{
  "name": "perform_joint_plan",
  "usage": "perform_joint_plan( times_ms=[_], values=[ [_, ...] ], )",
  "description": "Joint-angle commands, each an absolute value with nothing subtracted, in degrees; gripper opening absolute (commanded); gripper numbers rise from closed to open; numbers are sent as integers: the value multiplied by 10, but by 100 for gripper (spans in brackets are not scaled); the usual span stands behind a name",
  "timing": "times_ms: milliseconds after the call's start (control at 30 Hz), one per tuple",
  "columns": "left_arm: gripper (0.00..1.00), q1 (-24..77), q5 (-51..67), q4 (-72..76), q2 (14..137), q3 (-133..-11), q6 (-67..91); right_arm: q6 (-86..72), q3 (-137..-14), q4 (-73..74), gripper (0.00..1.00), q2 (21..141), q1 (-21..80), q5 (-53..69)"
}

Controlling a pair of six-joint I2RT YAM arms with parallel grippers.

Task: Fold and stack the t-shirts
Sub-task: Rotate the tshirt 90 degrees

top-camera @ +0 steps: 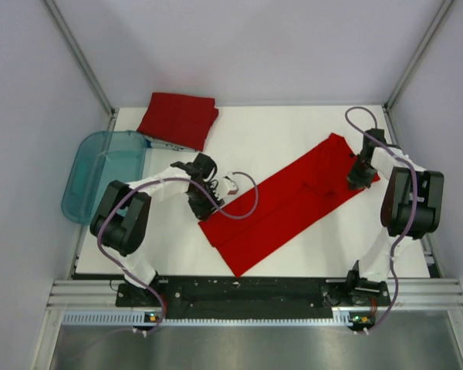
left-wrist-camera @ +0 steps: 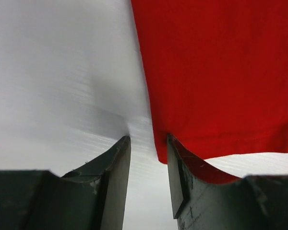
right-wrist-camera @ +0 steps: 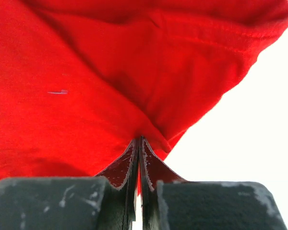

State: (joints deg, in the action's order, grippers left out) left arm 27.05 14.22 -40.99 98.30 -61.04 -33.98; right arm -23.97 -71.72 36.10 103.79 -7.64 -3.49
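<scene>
Pressed together on a fold of red cloth, the right gripper (right-wrist-camera: 140, 142) pinches the far-right end of the long t-shirt (top-camera: 293, 200). This shirt lies as a narrow strip running diagonally across the white table (top-camera: 278, 131), from near the left arm up toward the right one. The left gripper (left-wrist-camera: 148, 139) has its jaws spread and holds nothing. In its wrist view the strip's hemmed corner sits in the gap between the fingers, close against the right-hand one, with a little cloth lapping that finger's edge.

The step in hand looks like taking this second hold so the strip can be folded across its length. To do it well, the left gripper should probably slide slightly further onto the corner before closing. That way it bites past the hem stitching and takes every layer (how many layers lie there I cannot tell). A grip on the top layer alone would likely let the fold fall open on lifting.

Once both ends are held, they should rise together with light tension between them. One end then goes over the other with the edges matched.

A second t-shirt (top-camera: 179, 119), already folded, rests at the back-left of the table, just beyond the teal tub (top-camera: 73, 189). It marks where the finished one should be stacked.
</scene>
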Motion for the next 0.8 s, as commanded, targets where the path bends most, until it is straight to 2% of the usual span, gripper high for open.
perform_joint_plan(
  times_ms=[0,100,200,333,500,633,700,767],
  values=[
    [41,287,136,-405,994,-596,-353,-235,-683,329,0,1047,-83,-29],
    [42,308,162,-427,984,-553,-387,-235,-735,330,0,1108,-80,-3],
    [42,335,185,-450,949,-513,-409,-236,-844,355,0,1192,-75,17],
    [44,373,258,-484,912,-495,-419,-242,-1044,387,0,1296,-37,48],
    [47,407,347,-519,870,-528,-433,-230,-1272,420,0,1411,13,163],
    [50,406,315,-509,819,-555,-428,-170,-1244,419,2,1334,15,129],
    [55,406,287,-469,794,-554,-427,-124,-1196,414,10,1262,14,124],
    [63,406,274,-412,780,-551,-432,-85,-1110,387,26,1174,15,159]
  ],
)
